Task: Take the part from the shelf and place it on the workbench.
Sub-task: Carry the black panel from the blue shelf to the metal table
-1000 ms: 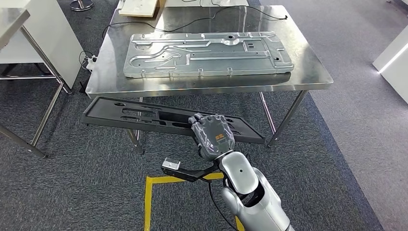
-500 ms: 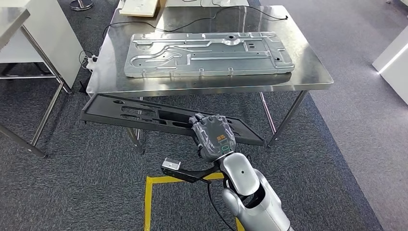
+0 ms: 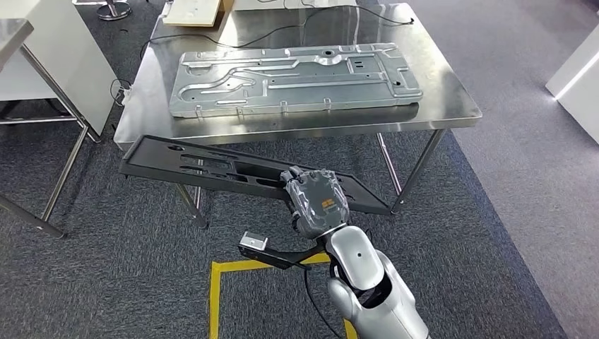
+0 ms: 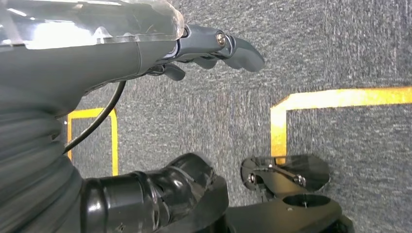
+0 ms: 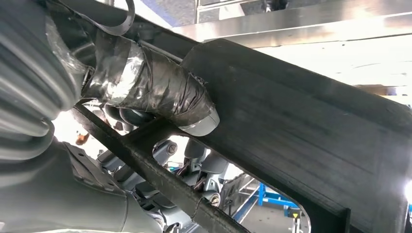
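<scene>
A long black slotted panel, the part, hangs at a slant just in front of and below the front edge of the steel workbench. My right hand grips it near its right end, fingers wrapped over the edge. In the right wrist view my taped thumb presses on the black part, with the bench's front edge and top behind it. A large silver stamped metal panel lies across the workbench top. My left hand hangs over grey carpet with its fingers loosely spread, holding nothing.
A white table with steel legs stands at the left and a white cabinet at the right. Cables and a cardboard box lie at the back of the workbench. Yellow tape marks the carpet by my feet.
The whole picture has shifted slightly, so the camera has moved. My right hand keeps its grip on the black part, which stays in front of the bench edge.
</scene>
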